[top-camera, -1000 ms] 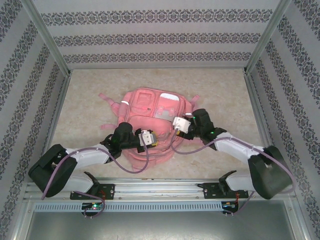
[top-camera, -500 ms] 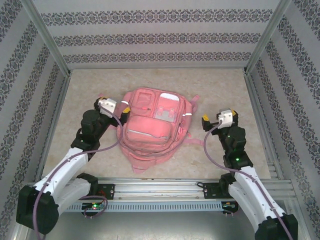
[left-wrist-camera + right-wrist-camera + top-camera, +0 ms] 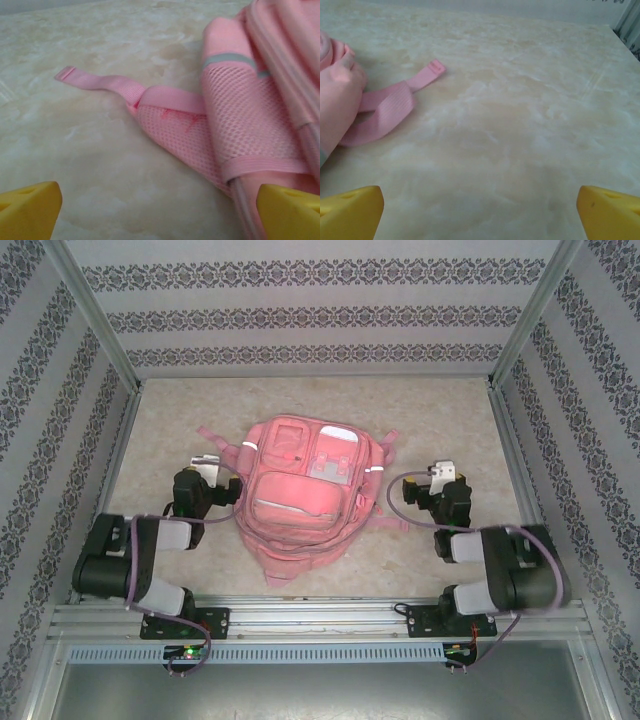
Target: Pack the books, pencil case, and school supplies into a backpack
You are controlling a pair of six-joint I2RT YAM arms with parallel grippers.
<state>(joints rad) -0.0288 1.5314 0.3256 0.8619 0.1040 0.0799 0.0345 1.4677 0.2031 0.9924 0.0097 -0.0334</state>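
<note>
1. Backpack (image 3: 305, 502) lies flat at centre of table (image 3: 450, 420), between both arms; zips look shut, contents can't be told.
2. Left gripper (image 3: 160, 210): jaws spread wide, empty, beside mesh side pocket (image 3: 240, 120).
3. Right gripper (image 3: 480, 210): spread, empty, over bare table nr strap (image 3: 395, 102).
4. Judgement: packing prob. complete; next = park arms, no grasp req'd.

Backpack (image 3: 300, 502): soft pink cloth; mesh side pocket (image 3: 240, 125); woven strap (image 3: 100, 82). Table (image 3: 440, 420): smooth, marbled, faint sheen.

I'm working in a staged robot test booth. I see wallpapered panels (image 3: 320, 315) on aluminium posts (image 3: 94, 315) boxing in my marble-look counter (image 3: 450, 410).
</note>
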